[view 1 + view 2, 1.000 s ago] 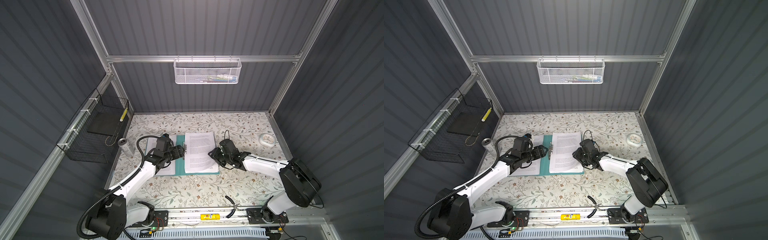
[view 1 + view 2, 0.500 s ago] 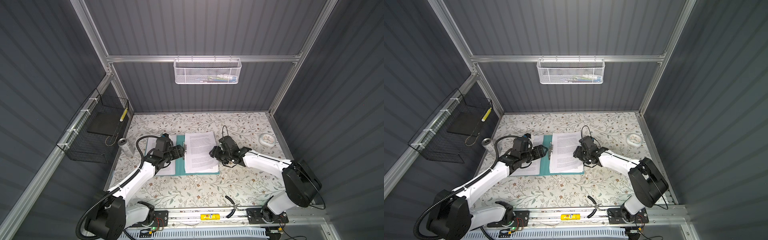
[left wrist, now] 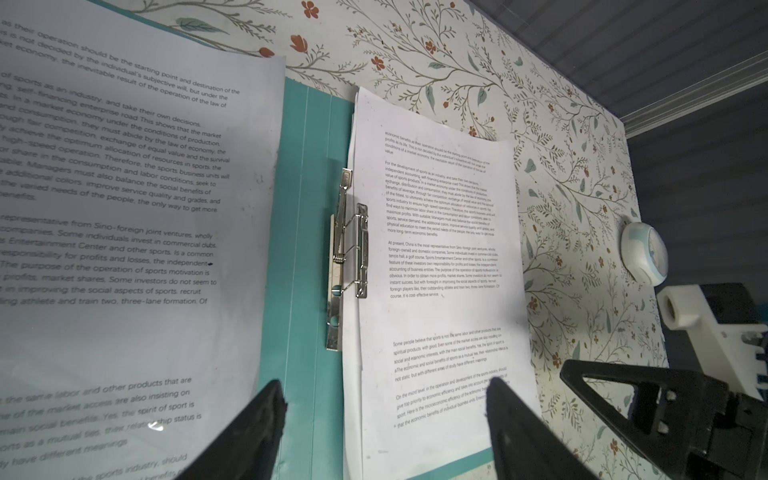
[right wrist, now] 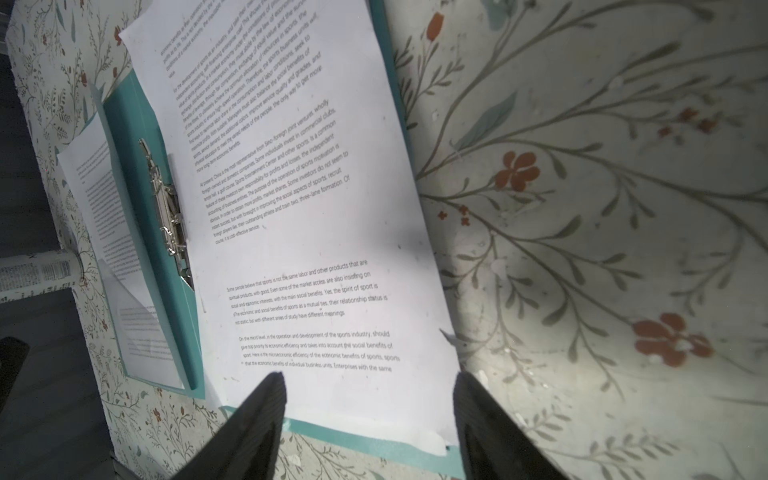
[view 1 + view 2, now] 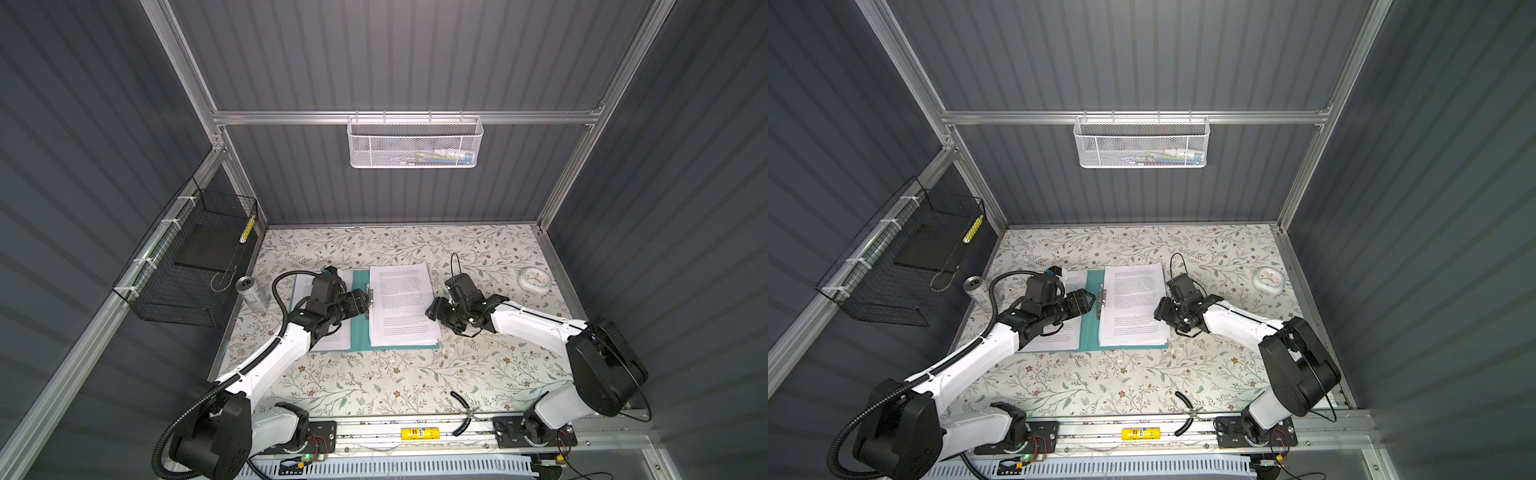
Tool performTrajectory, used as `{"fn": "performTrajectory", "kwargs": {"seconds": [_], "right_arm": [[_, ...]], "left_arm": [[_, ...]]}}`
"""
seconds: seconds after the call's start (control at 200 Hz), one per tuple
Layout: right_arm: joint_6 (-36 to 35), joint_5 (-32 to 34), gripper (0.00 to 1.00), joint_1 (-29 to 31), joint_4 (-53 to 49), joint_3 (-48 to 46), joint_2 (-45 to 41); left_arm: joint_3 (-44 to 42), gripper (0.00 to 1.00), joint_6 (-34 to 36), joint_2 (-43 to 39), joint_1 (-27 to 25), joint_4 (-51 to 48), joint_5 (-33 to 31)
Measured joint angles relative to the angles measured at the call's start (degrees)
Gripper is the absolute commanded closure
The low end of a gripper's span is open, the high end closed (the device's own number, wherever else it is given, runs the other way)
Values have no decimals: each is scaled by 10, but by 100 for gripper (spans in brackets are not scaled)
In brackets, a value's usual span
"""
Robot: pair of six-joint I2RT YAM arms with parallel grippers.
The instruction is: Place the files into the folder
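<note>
The teal folder (image 5: 359,328) (image 5: 1090,328) lies open on the table, with its metal clip (image 3: 347,249) (image 4: 168,208) along the spine. A stack of white printed files (image 5: 401,303) (image 5: 1133,303) (image 4: 299,208) rests on its right half, a little askew and past the far edge. Another printed sheet (image 5: 1059,336) (image 3: 124,208) lies on the left half, partly under my left arm. My left gripper (image 5: 365,302) (image 3: 384,390) hovers open over the spine beside the clip, holding nothing. My right gripper (image 5: 430,309) (image 4: 369,380) stands open at the stack's right edge, empty.
A metal can (image 5: 252,293) stands left of the folder. A white round clock (image 5: 534,279) lies at the right. A black wire basket (image 5: 195,257) hangs on the left wall, and a white mesh basket (image 5: 415,143) hangs on the back rail.
My right gripper has shifted slightly along the stack's right edge and its jaws stand wider. The top sheet's lower right corner, curled before, now lies flat. The left arm and folder have not moved.
</note>
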Motion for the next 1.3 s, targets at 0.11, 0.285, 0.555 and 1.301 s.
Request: {"fn": "performTrajectory", "kwargs": {"seconds": [0.11, 0.285, 0.555, 1.301], "right_arm": [[-21, 2, 35, -16, -5, 20, 35], [-53, 13, 35, -28, -23, 84, 91], [-71, 13, 35, -35, -28, 167, 183], [-64, -1, 35, -23, -30, 184, 198]], "left_arm": [[0, 23, 0, 14, 0, 8, -4], [0, 23, 4, 28, 0, 12, -10], [4, 23, 14, 43, 0, 16, -15], [6, 24, 17, 51, 0, 33, -13]]}}
